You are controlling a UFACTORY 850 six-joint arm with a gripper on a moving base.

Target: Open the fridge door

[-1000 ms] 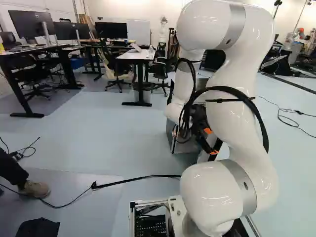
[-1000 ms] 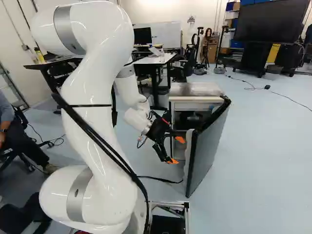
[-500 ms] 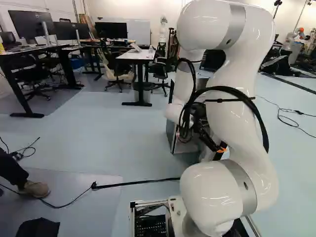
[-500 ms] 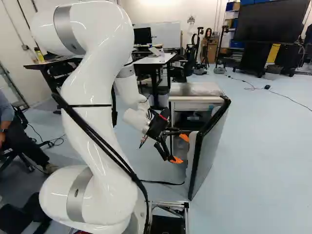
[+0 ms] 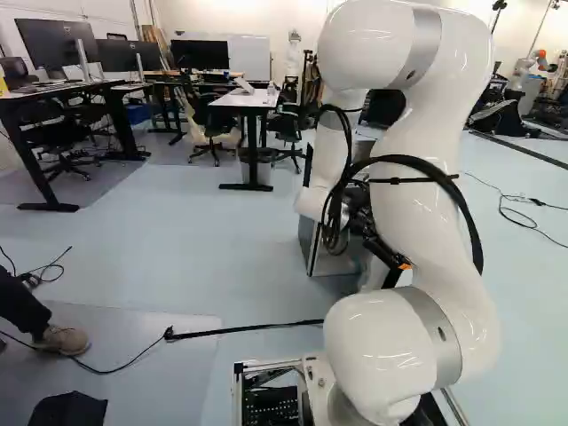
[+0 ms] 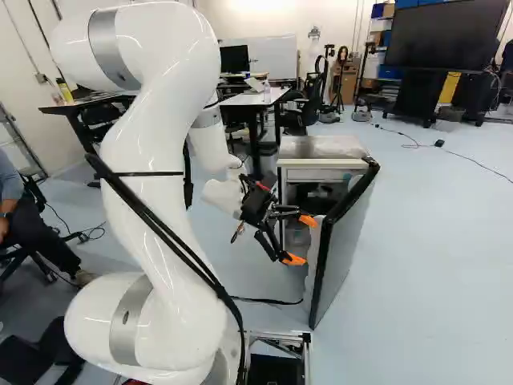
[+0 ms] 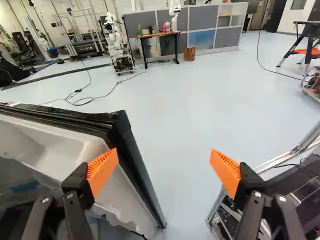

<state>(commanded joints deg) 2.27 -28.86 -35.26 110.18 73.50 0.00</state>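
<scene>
In the right base view my gripper (image 6: 302,240) stands on the inner side of the fridge door (image 6: 346,249), its fingers spread. The small fridge (image 6: 321,147) has its door swung wide, with the dark interior showing. In the wrist view the gripper (image 7: 164,170) is open with nothing gripped; one orange pad (image 7: 103,171) overlaps the white door lining (image 7: 55,150) beside the black door edge (image 7: 134,155). Whether that finger touches the door I cannot tell. The other finger is over bare floor. My arm hides most of the fridge in the left base view.
The base's metal frame (image 7: 270,165) lies beside the far finger in the wrist view. A black cable (image 5: 248,320) crosses the floor ahead of the base. A person's foot (image 5: 64,339) is at the left of that view. Another robot (image 7: 116,45) stands far off.
The gripper has turned and moved rightward in the right base view, toward the door. The door's near edge has shifted slightly outward since a second ago. The base has not moved.
</scene>
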